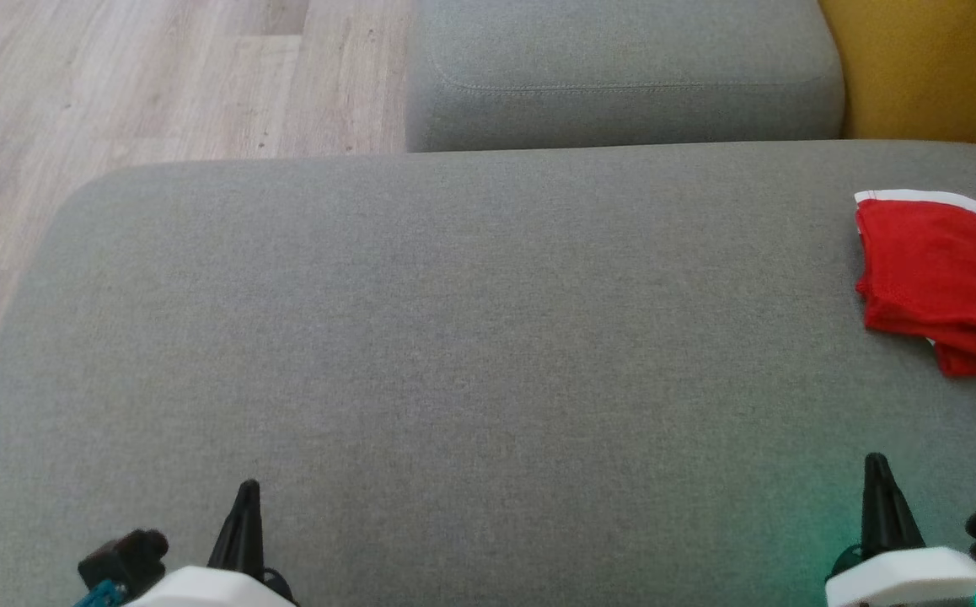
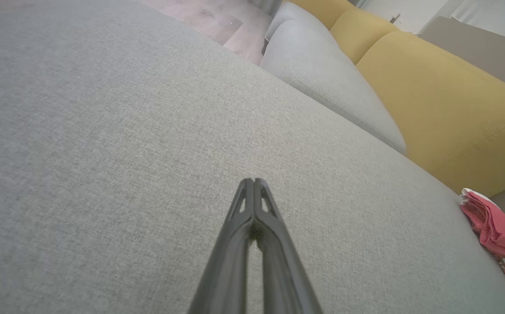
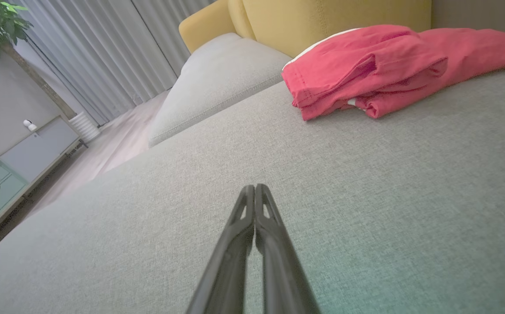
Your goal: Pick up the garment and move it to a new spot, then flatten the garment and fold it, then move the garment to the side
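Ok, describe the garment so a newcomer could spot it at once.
Find the wide grey cushion in front of the robot, beside the yellow sofa back. Toward its right edge lies a loosely folded red garment with a white band. It is the only bright thing on the grey fabric.

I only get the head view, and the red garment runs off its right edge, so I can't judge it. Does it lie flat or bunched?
Observer: In the right wrist view the garment lies bunched in loose layered folds, not flat.
Operator: Are the claws open? I see only dark spikes.
Observer: The wrist views show each one shut, with nothing held: left claw, right claw.
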Motion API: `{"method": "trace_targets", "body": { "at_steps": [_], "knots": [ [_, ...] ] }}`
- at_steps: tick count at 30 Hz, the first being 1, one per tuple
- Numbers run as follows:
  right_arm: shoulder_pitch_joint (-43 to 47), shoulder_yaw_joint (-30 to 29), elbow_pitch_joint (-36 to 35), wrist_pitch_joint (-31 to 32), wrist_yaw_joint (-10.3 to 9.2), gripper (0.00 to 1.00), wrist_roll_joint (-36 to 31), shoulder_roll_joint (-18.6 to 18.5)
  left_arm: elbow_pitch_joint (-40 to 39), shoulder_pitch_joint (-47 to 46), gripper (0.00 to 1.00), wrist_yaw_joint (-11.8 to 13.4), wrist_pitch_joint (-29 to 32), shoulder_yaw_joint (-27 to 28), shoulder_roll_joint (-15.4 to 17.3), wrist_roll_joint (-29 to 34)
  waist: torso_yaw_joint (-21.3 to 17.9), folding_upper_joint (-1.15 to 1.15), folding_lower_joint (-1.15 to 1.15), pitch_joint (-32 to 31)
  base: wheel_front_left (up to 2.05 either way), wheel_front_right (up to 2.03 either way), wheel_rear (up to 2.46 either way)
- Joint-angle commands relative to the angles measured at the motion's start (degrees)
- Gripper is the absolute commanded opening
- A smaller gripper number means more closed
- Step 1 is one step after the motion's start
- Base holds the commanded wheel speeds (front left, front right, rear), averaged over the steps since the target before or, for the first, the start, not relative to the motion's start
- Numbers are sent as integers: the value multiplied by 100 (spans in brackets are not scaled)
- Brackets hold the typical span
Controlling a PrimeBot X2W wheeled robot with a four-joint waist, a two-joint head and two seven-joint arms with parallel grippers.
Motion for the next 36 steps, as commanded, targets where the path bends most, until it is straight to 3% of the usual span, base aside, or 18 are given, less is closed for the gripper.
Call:
{"method": "trace_targets", "body": {
  "at_steps": [1,36],
  "knots": [
    [-340,5,-218,32,13,0,206,-21,-183,-324,0,-50,39,111,51,-176,-7,0,0,4,0,0,0],
    [-675,-8,-384,607,24,0,2714,-37,-231,-723,0,-260,594,522,75,-2463,-157,0,0,91,0,0,0]
  ]
}}
